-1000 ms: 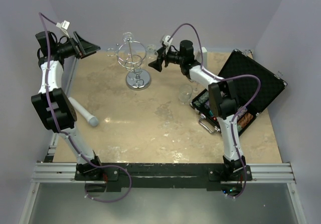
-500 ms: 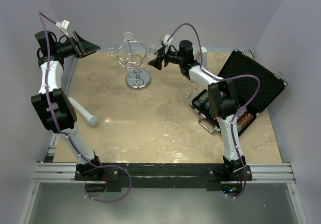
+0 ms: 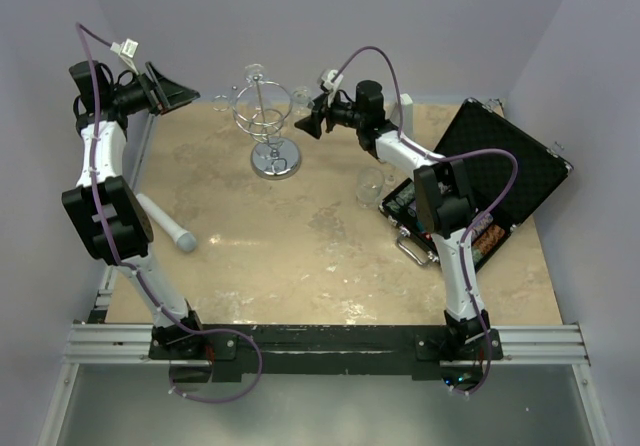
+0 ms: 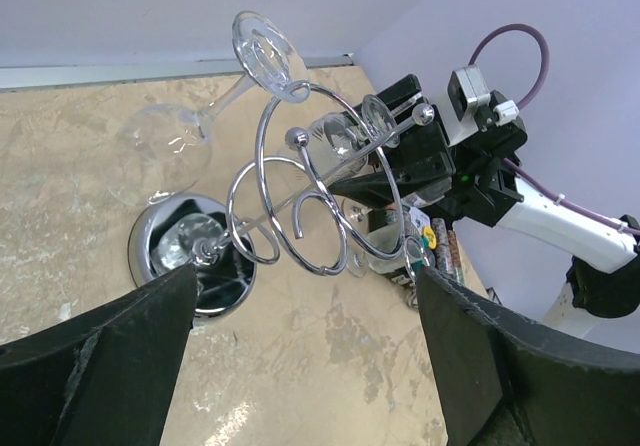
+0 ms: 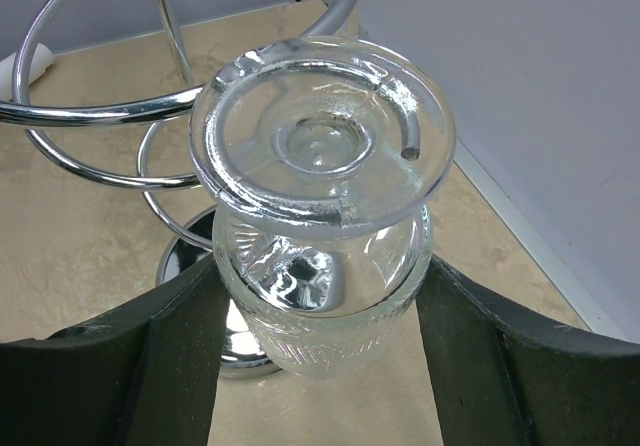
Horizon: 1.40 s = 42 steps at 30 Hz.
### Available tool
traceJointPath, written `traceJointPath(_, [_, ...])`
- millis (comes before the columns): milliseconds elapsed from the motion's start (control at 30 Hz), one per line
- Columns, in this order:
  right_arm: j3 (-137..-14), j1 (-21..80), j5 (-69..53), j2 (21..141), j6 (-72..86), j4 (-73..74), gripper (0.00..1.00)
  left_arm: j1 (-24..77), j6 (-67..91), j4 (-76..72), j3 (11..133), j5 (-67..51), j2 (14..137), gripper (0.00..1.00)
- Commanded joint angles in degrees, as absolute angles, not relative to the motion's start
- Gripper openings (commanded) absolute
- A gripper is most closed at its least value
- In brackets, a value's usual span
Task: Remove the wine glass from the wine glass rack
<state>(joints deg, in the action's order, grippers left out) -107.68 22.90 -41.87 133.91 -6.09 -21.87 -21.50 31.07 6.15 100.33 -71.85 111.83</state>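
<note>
Right gripper: jaws clenched on the bowl of an inverted wine glass, foot up, just beside the wine glass rack hoop at the rear of the surface. Left gripper is raised rear-left, jaws released, holding nothing.

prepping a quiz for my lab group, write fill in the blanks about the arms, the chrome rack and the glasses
The right gripper is shut on a clear wine glass that hangs ____ down from the chrome wire wine glass rack.
The left gripper holds nothing; its jaws stand ____.
Another clear glass sits on the beige table beside an open ____ case.
Missing words: upside; open; black.
</note>
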Motion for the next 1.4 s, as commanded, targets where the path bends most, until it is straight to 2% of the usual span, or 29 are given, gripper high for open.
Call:
traceJointPath(0, [-109.0, 22.9, -38.5, 130.7, -5.6, -23.4, 0.00, -21.4, 32.3, 3.3, 99.4, -73.7, 109.6, 0.94])
traceJointPath(1367, [-111.9, 24.0, -25.6, 130.2, -1.5, -26.5, 0.00, -21.3, 33.1, 2.9, 99.0, -74.4, 109.0, 0.94])
